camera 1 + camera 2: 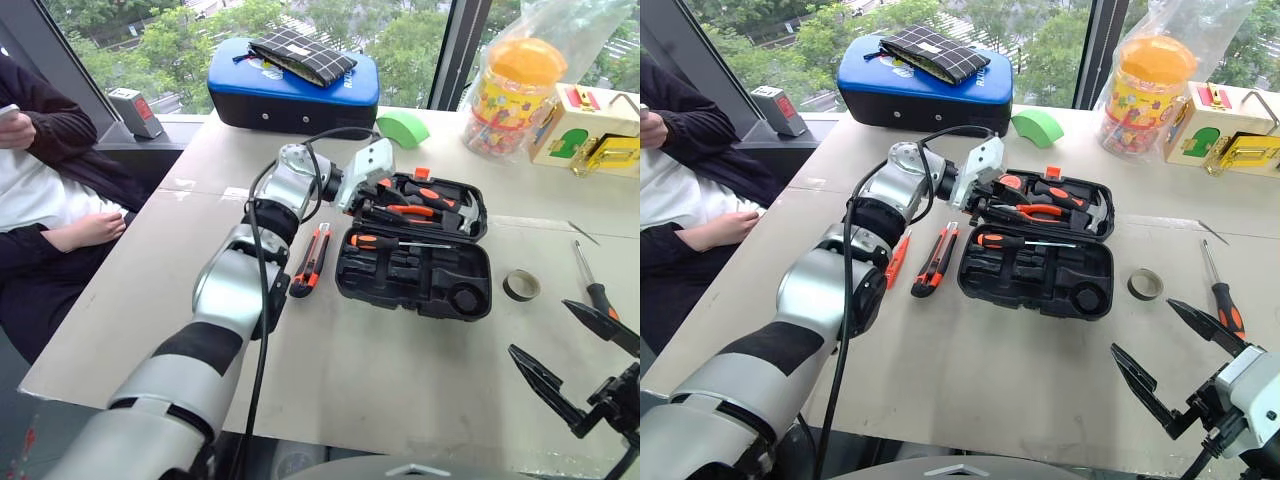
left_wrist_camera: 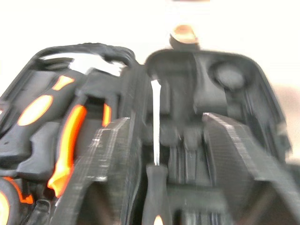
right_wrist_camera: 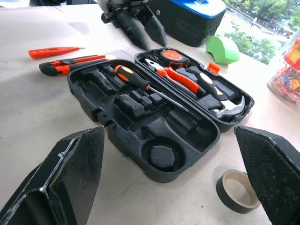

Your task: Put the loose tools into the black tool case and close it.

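The black tool case (image 1: 400,290) lies open mid-table, its far half holding pliers, a hammer and a tape measure. One black-and-orange screwdriver (image 3: 140,82) rests in its near half. My left gripper (image 3: 151,41) hovers open just above the case's left end, with that screwdriver lying below the gap between its fingers (image 2: 112,154). Left of the case lie the utility knife (image 1: 312,260) and the orange tester screwdriver (image 1: 898,258). The tape roll (image 1: 521,285) and a second screwdriver (image 1: 592,282) lie on the table to the right. My right gripper (image 1: 1143,327) stands open and empty at the near right.
A blue-topped case (image 1: 290,95) with a checked pouch stands at the back. A green block (image 1: 403,128), a plastic jar (image 1: 510,95) and a wooden toy box (image 1: 590,130) line the back right. A person (image 1: 40,190) sits at the table's left side.
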`<state>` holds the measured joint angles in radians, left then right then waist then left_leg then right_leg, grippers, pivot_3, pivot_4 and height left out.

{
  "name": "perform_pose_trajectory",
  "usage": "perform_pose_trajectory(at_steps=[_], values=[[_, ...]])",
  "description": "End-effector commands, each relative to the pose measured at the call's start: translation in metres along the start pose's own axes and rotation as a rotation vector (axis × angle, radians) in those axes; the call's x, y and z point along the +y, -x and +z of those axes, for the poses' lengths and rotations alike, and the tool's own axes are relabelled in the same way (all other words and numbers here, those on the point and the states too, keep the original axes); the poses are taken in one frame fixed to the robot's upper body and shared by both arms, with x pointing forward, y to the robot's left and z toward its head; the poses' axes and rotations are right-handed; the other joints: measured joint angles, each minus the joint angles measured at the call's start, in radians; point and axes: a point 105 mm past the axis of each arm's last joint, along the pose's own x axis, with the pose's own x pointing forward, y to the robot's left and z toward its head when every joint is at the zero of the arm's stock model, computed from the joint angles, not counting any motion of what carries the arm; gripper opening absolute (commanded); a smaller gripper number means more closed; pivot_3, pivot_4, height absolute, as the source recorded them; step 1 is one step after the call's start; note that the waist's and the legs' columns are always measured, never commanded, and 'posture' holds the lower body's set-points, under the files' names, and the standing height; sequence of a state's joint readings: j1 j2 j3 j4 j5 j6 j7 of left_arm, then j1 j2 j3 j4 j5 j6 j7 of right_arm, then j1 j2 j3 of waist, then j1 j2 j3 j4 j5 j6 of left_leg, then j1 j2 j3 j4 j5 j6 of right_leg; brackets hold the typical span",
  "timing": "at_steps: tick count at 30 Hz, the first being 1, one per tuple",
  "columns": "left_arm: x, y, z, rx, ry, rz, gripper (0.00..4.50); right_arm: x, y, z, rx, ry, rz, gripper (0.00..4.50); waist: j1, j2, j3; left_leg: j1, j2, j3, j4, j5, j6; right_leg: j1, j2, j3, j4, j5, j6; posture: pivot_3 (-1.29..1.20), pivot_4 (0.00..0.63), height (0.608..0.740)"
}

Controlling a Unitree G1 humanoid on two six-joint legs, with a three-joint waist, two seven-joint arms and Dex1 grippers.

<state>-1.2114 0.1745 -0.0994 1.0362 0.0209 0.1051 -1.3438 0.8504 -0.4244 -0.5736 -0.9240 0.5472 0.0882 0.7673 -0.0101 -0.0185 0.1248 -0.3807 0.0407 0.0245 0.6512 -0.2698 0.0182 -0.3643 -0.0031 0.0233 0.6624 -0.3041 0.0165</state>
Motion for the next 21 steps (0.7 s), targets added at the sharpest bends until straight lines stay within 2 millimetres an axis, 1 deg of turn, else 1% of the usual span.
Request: perform_pose_trajectory(at_steps=[1,3,4,7,9,11,14,17,21], values=[[0.004,-0.009,0.008,-0.132,0.092,0.181,0.54,0.002,-0.003,0.007,-0.032,0.020,-0.001,4.50,0.000,0.000,0.000,0.000,0.000,0.000,0.000,0.000,0.000,0.000,0.000,0.000,0.000,0.000,0.000,0.00,0.150,0.740],[0.002,-0.013,0.000,-0.142,0.122,0.268,0.14,0.003,-0.003,0.007,-0.032,0.018,0.002,4.50,0.002,0.000,0.000,0.000,0.001,-0.001,0.000,0.000,0.000,0.000,-0.001,0.000,0.000,0.000,0.000,0.00,0.150,0.740],[0.000,-0.015,-0.005,-0.131,0.118,0.307,0.14,0.003,-0.004,0.007,-0.033,0.016,0.004,4.50,0.003,0.000,0.000,-0.001,0.001,-0.001,0.000,0.000,0.000,0.000,-0.001,0.001,0.000,0.000,0.000,0.00,0.150,0.740],[-0.009,-0.022,-0.031,-0.054,0.174,0.386,0.14,0.003,-0.004,0.007,-0.031,0.015,0.012,4.50,0.004,0.000,0.000,0.000,0.000,0.000,0.000,0.000,0.000,0.000,-0.001,0.002,0.001,0.000,0.000,0.00,0.150,0.740],[-0.023,-0.028,-0.060,0.062,0.178,0.380,0.14,0.001,-0.004,0.007,-0.029,0.015,0.019,4.50,0.004,0.001,-0.001,0.001,0.000,0.000,0.000,0.000,-0.001,0.001,-0.001,0.002,0.001,0.000,0.000,0.00,0.150,0.740],[-0.035,-0.032,-0.079,0.147,0.161,0.349,0.14,0.000,-0.004,0.007,-0.026,0.017,0.027,4.50,0.004,0.001,-0.002,0.002,0.000,0.000,0.000,0.000,-0.001,0.002,-0.001,0.003,0.001,0.000,0.000,0.00,0.150,0.740],[-0.045,-0.033,-0.099,0.241,0.083,0.311,0.14,-0.001,-0.004,0.007,-0.023,0.019,0.031,4.50,0.006,0.002,-0.009,0.002,0.000,-0.001,0.000,0.000,-0.001,0.003,0.000,0.002,0.001,0.000,0.000,0.00,0.150,0.740],[-0.045,-0.034,-0.108,0.269,0.051,0.310,0.14,-0.001,-0.004,0.008,-0.023,0.016,0.031,4.50,0.005,0.005,-0.012,0.002,0.000,0.000,0.000,0.000,-0.001,0.003,0.000,0.003,0.000,0.000,0.000,0.00,0.150,0.740],[-0.043,-0.040,-0.119,0.322,-0.090,0.288,0.14,0.003,-0.006,0.008,-0.016,-0.001,0.046,4.50,0.009,0.005,-0.016,0.002,-0.001,0.000,0.000,0.000,0.000,0.003,0.000,0.003,0.000,0.000,0.000,0.00,0.150,0.740]])
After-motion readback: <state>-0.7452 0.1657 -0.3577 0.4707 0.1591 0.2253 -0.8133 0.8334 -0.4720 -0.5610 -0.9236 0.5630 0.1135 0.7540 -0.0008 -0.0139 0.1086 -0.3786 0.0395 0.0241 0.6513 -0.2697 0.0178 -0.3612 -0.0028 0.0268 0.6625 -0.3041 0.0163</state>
